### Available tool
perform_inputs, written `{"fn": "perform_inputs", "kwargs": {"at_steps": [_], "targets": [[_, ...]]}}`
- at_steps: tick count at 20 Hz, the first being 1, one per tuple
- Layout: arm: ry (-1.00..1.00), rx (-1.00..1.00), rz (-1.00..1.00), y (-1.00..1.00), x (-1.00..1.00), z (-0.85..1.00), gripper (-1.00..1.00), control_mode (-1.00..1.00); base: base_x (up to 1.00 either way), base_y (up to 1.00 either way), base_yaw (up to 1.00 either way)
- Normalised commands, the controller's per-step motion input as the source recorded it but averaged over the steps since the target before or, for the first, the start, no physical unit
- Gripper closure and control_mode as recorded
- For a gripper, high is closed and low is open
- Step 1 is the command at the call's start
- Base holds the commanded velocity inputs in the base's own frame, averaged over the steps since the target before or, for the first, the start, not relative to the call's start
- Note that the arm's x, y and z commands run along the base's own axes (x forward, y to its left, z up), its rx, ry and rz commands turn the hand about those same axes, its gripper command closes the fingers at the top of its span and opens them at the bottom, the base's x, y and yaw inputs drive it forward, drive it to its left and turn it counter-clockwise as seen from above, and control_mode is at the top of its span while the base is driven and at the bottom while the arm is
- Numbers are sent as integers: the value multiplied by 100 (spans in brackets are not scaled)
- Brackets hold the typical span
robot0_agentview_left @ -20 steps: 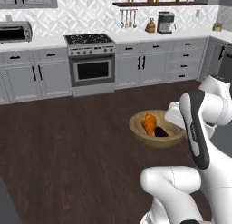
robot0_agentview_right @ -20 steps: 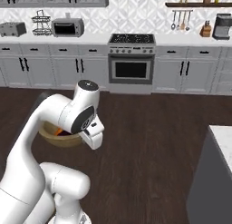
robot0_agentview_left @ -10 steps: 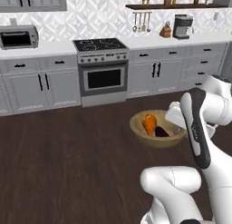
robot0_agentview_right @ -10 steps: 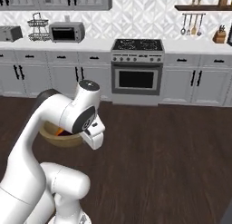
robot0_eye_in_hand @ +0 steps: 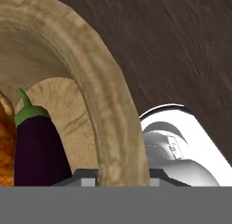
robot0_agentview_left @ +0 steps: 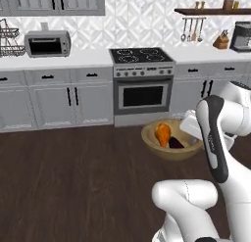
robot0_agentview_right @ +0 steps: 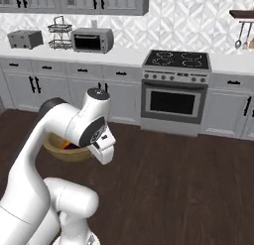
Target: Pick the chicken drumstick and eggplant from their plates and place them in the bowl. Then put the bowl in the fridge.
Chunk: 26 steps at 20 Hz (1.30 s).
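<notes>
Round, deep, thick-walled light-brown wooden bowl [robot0_agentview_left: 171, 140] held aloft over the dark wood-plank floor [robot0_agentview_left: 73, 177], clear of any bench. Tool [robot0_eye_in_hand: 122, 180] pinching the bowl's rim, jaws clamped across the thick wall, one inside and one outside; fingertips themselves largely hidden at the lower edge of the hand view. Rim [robot0_eye_in_hand: 108, 105] arching up and away from the grip point in that view. Small dark purple oval eggplant [robot0_eye_in_hand: 38, 150] with green stem lying on the bowl's floor, just beside the tool on the inner side of the gripped wall. Small orange-brown cooked chicken drumstick [robot0_agentview_left: 162, 133] resting in the bowl, touching the eggplant on its side away from the tool; bulbous end upward in the left base view. In the right base view, bowl [robot0_agentview_right: 67, 149] mostly masked by the white arm, a sliver of orange and dark contents visible above the rim. Beyond the tool and bowl: steel oven range with black cooktop [robot0_agentview_left: 142, 82], grey cabinets [robot0_agentview_left: 59, 101] under a white bench top [robot0_agentview_left: 73, 57], silver toaster oven [robot0_agentview_left: 46, 42] on that bench. Wall shelf with hanging utensils [robot0_agentview_left: 193, 28] further off to the right in the left base view.
</notes>
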Motion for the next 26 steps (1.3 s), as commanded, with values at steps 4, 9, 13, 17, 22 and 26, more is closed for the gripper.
{"fn": "perform_inputs", "kwargs": {"at_steps": [4,9,13,17,22,26], "targets": [[0,0,0,0,0,0,100,100,100,3,35],[0,0,0,0,0,0,100,100,100,0,44],[0,0,0,0,0,0,100,100,100,0,52],[0,0,0,0,0,0,100,100,100,0,53],[0,0,0,0,0,0,100,100,100,0,47],[0,0,0,0,0,0,100,100,100,0,46]]}}
